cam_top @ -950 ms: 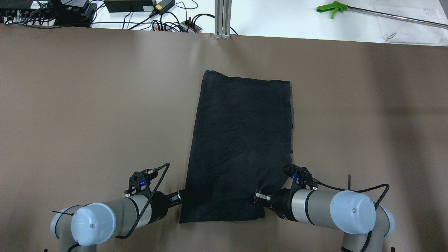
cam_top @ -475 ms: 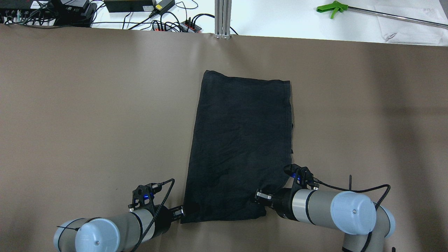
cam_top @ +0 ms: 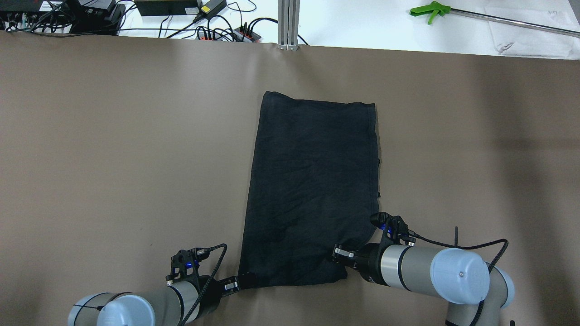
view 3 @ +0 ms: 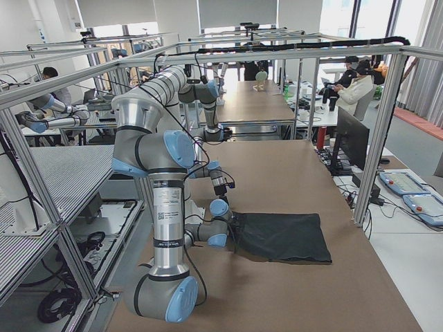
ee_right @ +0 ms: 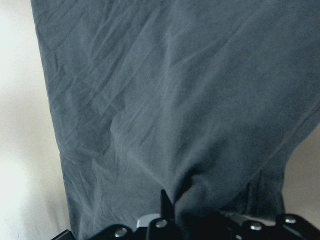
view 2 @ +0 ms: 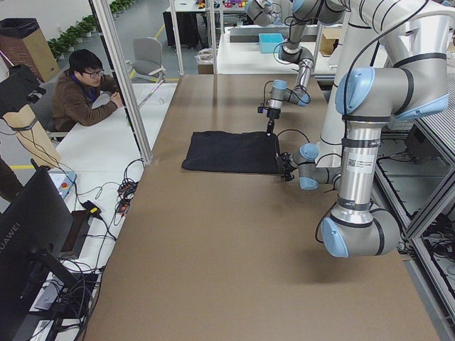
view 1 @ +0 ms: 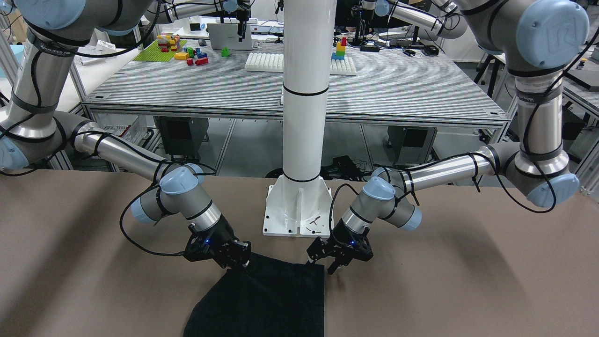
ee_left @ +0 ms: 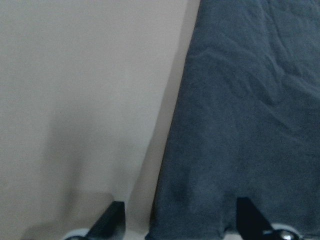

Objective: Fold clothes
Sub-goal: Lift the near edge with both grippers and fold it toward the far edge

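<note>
The black garment (cam_top: 312, 190) lies flat on the brown table (cam_top: 113, 158), straight out from the foot of the white column (view 1: 304, 117). It makes one long, narrow rectangle running away from the column.

Down at the end nearest the column, both arms are low on the cloth. The right gripper (cam_top: 339, 256) is pinched tight on its corner, and its wrist view shows the fabric puckered up into the fingers. The left gripper (cam_top: 239, 283) sits at the other near corner with its fingers (ee_left: 112, 222) spread wide. They straddle the edge with cloth between them, not yet closed.

So where are we? That narrow shape suggests to me the sides may be folded in already, though I can't tell for sure from here. The end-to-end fold hasn't begun: only the right gripper's corner is lifted a little, and the far edge sits undisturbed, well out from the column. What's left, I'd say, is for the left side to clamp, then both to carry this near end over toward the far one.
</note>
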